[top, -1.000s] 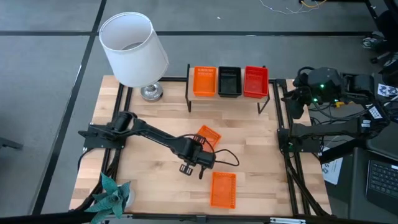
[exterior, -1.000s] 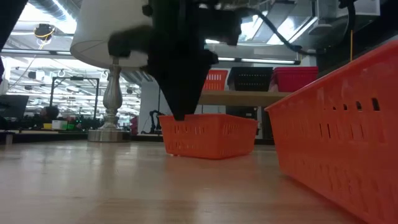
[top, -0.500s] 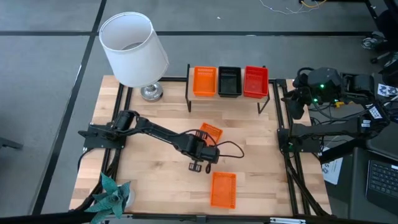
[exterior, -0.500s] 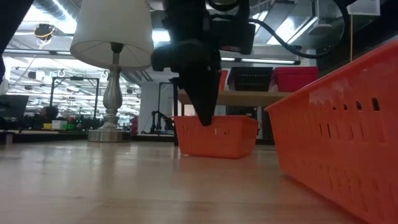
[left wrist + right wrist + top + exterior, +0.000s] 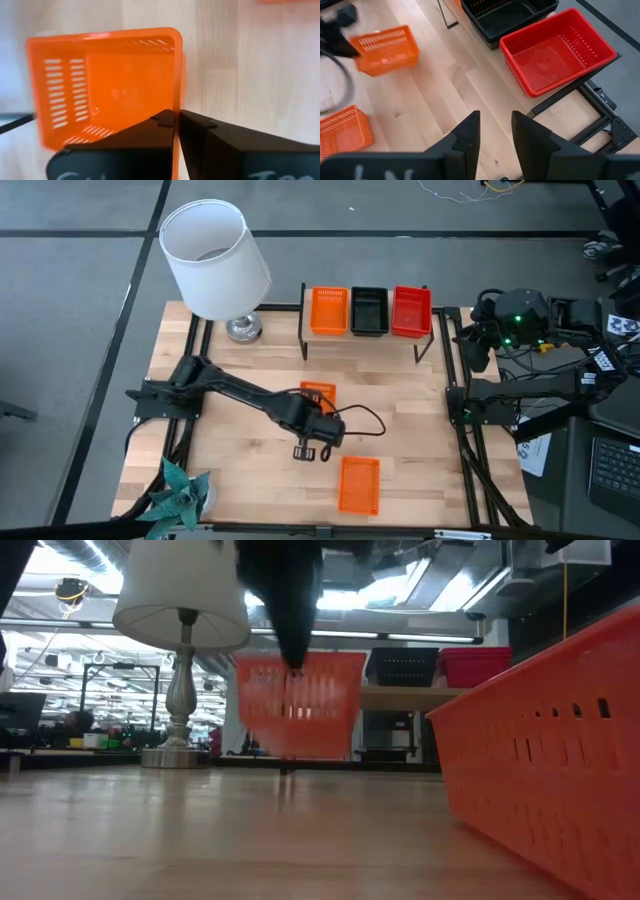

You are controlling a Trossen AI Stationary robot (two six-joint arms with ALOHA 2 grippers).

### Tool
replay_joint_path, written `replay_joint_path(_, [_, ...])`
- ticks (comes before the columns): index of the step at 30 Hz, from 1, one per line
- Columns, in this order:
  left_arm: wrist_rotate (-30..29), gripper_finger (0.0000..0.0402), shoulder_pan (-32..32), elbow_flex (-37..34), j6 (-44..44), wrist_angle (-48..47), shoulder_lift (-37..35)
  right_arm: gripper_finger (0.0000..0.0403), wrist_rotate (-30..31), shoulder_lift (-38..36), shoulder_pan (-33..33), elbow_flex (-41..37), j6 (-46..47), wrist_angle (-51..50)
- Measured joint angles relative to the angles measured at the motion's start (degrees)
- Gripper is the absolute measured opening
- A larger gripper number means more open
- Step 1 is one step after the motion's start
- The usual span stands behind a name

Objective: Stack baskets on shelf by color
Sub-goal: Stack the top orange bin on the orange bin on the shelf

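My left gripper [image 5: 176, 117] is shut on an orange basket [image 5: 318, 393] and holds it above the middle of the table; in the low view this basket [image 5: 298, 702] floats clear of the wood. A second orange basket [image 5: 359, 483] lies flat on the table near the front edge. The shelf [image 5: 400, 693] at the far side carries an orange basket [image 5: 329, 310], a black basket [image 5: 368, 310] and a red basket [image 5: 411, 310] side by side. My right gripper [image 5: 495, 125] waits high at the table's right side, open, with nothing between its fingers. My left gripper pinches one side wall [image 5: 176, 100] of the orange basket at its rim, one finger inside the basket and one outside. The fingers come from above, slanting toward the far edge. The basket is lifted clear of the table, its open side turned toward the wrist.
A lamp with a white shade [image 5: 213, 258] and a metal foot [image 5: 243, 328] stands at the far left corner. A teal plant [image 5: 175, 490] sits at the near left corner. Bare wood lies between the shelf and the held basket.
My left gripper has shut on the orange basket's wall, then gone up and rolled about its own line. The basket, which stood askew on the table and slid a little to the right, is now lifted clear and turned square to the table.
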Motion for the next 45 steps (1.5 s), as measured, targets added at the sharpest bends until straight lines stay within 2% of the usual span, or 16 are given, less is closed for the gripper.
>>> replay_joint_path(6, [-4.12,0.0001,-1.42,8.55,-1.33,-7.44,-4.48,0.0110,0.02,0.01,-0.02,0.00,-0.37,-0.31])
replay_joint_path(13, [-9.29,0.0000,0.87,16.04,-0.47,-11.52,-8.24,0.0110,0.02,0.00,-0.02,0.00,-0.39,-0.32])
replay_joint_path(17, [-15.07,0.0000,1.82,22.11,3.54,-13.89,-9.47,0.0110,0.04,0.00,-0.02,0.00,-0.60,-0.93])
replay_joint_path(19, [-16.04,0.0000,3.05,25.08,4.68,-15.81,-9.71,0.0110,0.02,0.00,-0.02,0.00,-1.71,-0.94])
replay_joint_path(24, [-14.75,0.0000,9.15,29.07,5.12,-19.73,-9.87,0.0110,0.04,0.00,-0.02,0.00,-3.15,-0.94])
replay_joint_path(30, [-13.46,0.0000,15.61,29.39,7.40,-21.80,-9.79,0.0110,0.04,0.00,-0.02,0.00,-3.17,-0.94])
replay_joint_path(35, [-12.77,0.0000,17.99,29.39,11.59,-20.76,-9.79,0.0110,0.04,0.00,-0.02,0.00,-3.19,-0.94])
replay_joint_path(39, [-9.32,0.0000,20.95,29.39,12.29,-20.81,-9.77,0.0110,0.04,0.00,-0.02,0.00,-3.26,-0.94])
replay_joint_path(42, [-8.58,0.0000,23.66,29.33,16.88,-18.73,-8.95,0.0110,0.04,0.00,-0.02,0.00,-3.39,-0.94])
replay_joint_path(45, [-8.17,0.0000,26.32,29.32,22.57,-12.35,-7.92,0.0110,0.05,0.00,-0.02,0.00,-3.39,-0.94])
